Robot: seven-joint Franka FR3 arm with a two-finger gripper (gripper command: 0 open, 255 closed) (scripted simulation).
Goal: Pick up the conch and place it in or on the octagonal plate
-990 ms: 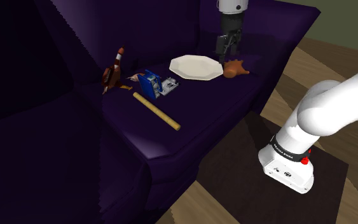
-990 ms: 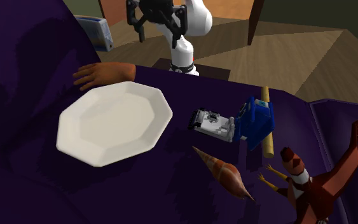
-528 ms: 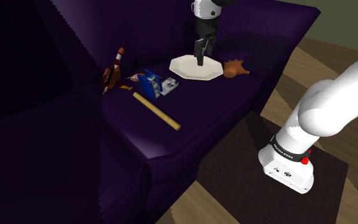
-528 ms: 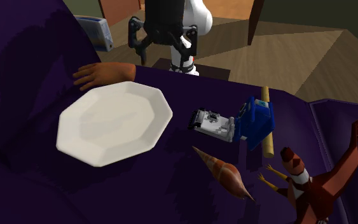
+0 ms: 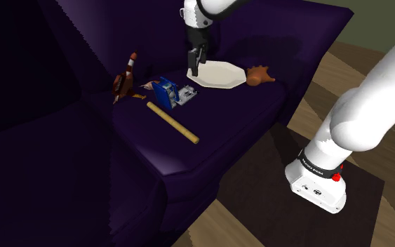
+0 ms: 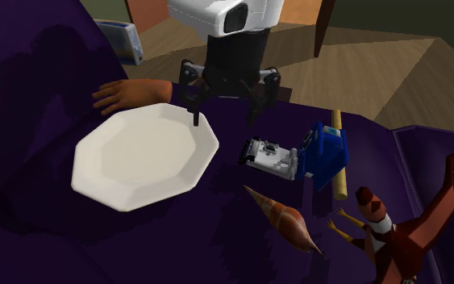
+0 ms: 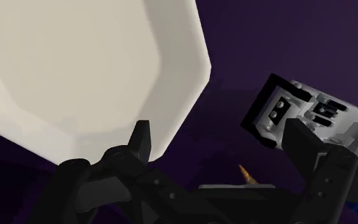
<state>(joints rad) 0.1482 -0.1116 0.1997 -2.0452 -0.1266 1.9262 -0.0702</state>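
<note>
The all-black two-finger gripper (image 6: 223, 113) is seen spread wide, fingers well apart, and nothing is clasped between them. It is hung from the white arm over the rim of the white octagonal plate (image 6: 144, 153), on the side nearest the blue case. In the second exterior view one finger is placed above the plate's edge and the other above the dark purple sofa cushion (image 6: 217, 234) just beside it. From the shoulder view the gripper (image 5: 195, 67) is found at the plate's (image 5: 217, 74) left edge.

Through the wrist view the plate (image 7: 88, 70) is shown beyond one finger. The open blue case with a grey-white insert (image 7: 298, 108) is shown beyond the other.

The brown, tapering spiral conch (image 6: 285, 218) is laid on the cushion, untouched. It is set past the blue case (image 6: 297, 155) from the plate and just beside a red-brown and white toy figure (image 6: 394, 234). Its pointed orange tip (image 7: 245, 173) is caught between the fingers in the wrist view, further off.

An orange-brown hand-shaped object (image 6: 128, 95) is rested against the plate's far side, and a tan rod (image 5: 173, 123) is laid across the cushion.
</note>
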